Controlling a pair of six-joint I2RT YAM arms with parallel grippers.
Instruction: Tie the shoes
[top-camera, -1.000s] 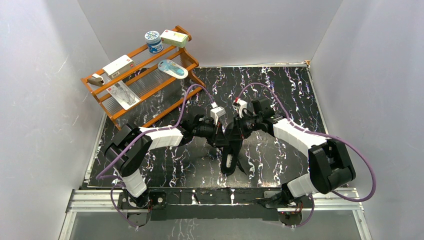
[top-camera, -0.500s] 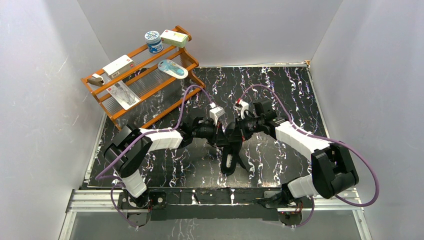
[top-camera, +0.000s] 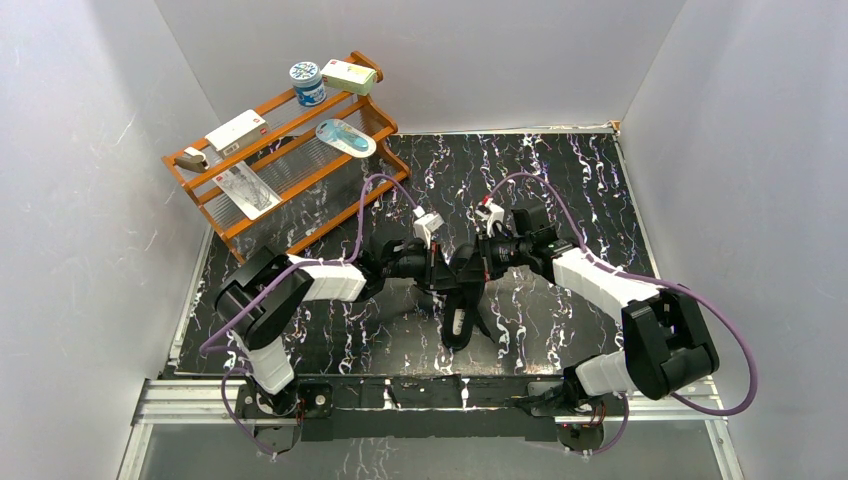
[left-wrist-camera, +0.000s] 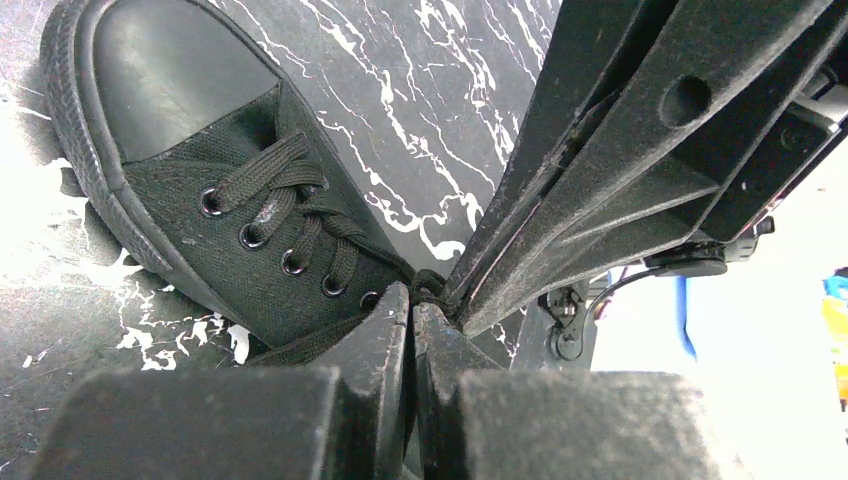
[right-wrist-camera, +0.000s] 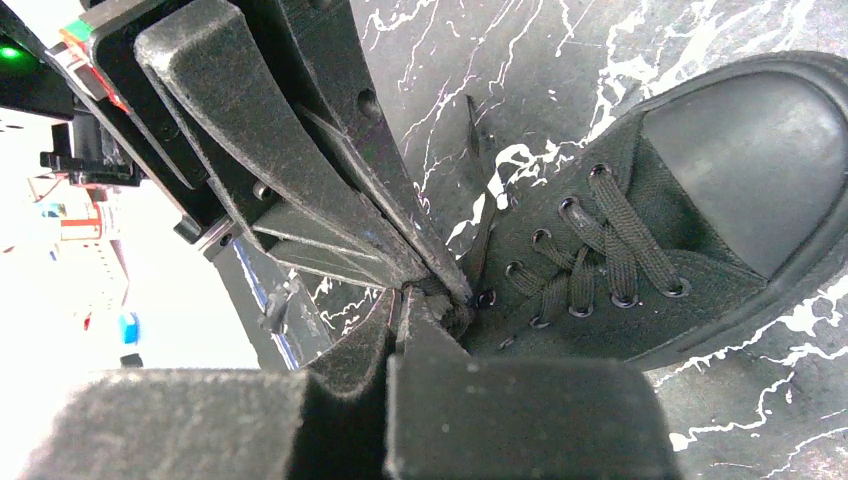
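Your left tool and right tool are both pressed together, tip against tip, each seemingly nipping the laces at the top eyelets of the sneaker. The sneaker lies lengthwise between the arms, toe pointing away from the bases, equally near both. Marbled counter flanks the sneaker, and the wooden rack stands well off to its far left.

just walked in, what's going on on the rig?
Both arms are on the black sneaker in the middle of the table, working its laces. The left pincer and right pincer meet tip to tip at the top eyelets, each shut on the laces there. No bow is visible yet.
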